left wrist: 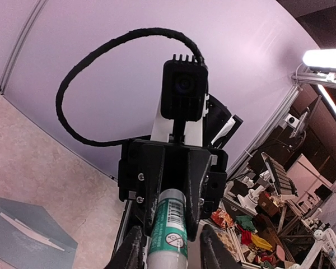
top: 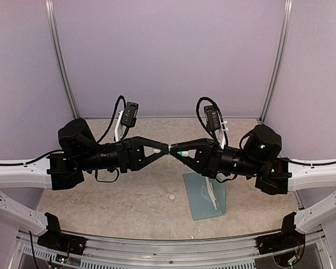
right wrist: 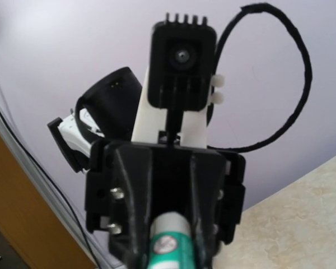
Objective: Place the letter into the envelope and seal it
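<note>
left arm point(top: 101, 155) level, pointing 3 o'clock | left end effector point(top: 166, 149) releases glue stick point(left wrist: 169, 232) | right arm point(top: 241, 158) pointing 9 o'clock | right end effector point(top: 177, 152) clamps same stick, tip-to-tip

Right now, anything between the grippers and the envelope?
Nothing visible blocks the way, but both are busy: left gripper is letting go of a glue stick and right gripper clamps it in midair. The envelope lies on the table below, right side.
</note>
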`<action>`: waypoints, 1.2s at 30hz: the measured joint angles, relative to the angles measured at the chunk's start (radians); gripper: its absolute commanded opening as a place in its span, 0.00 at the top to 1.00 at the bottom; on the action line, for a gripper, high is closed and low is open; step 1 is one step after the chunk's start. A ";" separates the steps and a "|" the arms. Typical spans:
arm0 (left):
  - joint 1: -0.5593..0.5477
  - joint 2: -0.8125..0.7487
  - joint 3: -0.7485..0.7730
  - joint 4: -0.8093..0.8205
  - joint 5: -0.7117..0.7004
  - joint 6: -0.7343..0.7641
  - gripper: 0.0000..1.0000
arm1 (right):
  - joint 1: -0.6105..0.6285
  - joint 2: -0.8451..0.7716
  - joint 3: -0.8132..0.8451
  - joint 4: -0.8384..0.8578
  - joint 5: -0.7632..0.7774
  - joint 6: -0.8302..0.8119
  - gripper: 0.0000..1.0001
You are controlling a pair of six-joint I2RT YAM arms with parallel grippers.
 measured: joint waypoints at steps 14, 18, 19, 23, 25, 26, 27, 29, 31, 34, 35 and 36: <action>0.036 0.119 0.054 -0.173 -0.241 0.064 0.50 | -0.002 -0.157 0.114 -0.700 0.455 -0.098 1.00; 0.036 0.282 0.109 -0.200 -0.285 0.069 0.55 | -0.004 -0.143 0.122 -0.937 0.576 -0.048 1.00; 0.036 0.331 0.128 -0.205 -0.288 0.072 0.56 | -0.006 -0.136 0.121 -0.983 0.594 -0.033 1.00; 0.036 0.482 0.194 -0.216 -0.292 0.083 0.59 | -0.029 -0.108 0.115 -1.109 0.627 0.009 1.00; 0.036 0.554 0.237 -0.217 -0.291 0.091 0.60 | -0.048 -0.086 0.110 -1.142 0.629 0.024 1.00; 0.036 0.585 0.258 -0.217 -0.291 0.096 0.60 | -0.058 -0.072 0.107 -1.153 0.628 0.028 1.00; 0.036 0.608 0.274 -0.217 -0.291 0.100 0.61 | -0.065 -0.060 0.104 -1.160 0.625 0.031 1.00; 0.038 0.655 0.309 -0.216 -0.288 0.110 0.62 | -0.082 -0.029 0.099 -1.167 0.615 0.035 1.00; 0.040 0.700 0.338 -0.216 -0.285 0.115 0.62 | -0.096 -0.001 0.093 -1.175 0.607 0.038 1.00; 0.043 0.770 0.374 -0.216 -0.278 0.125 0.63 | -0.111 0.027 0.087 -1.177 0.586 0.039 1.00; 0.045 0.792 0.381 -0.216 -0.276 0.128 0.63 | -0.116 0.036 0.084 -1.177 0.576 0.039 1.00; 0.046 0.811 0.387 -0.216 -0.274 0.130 0.63 | -0.119 0.042 0.081 -1.176 0.568 0.039 1.00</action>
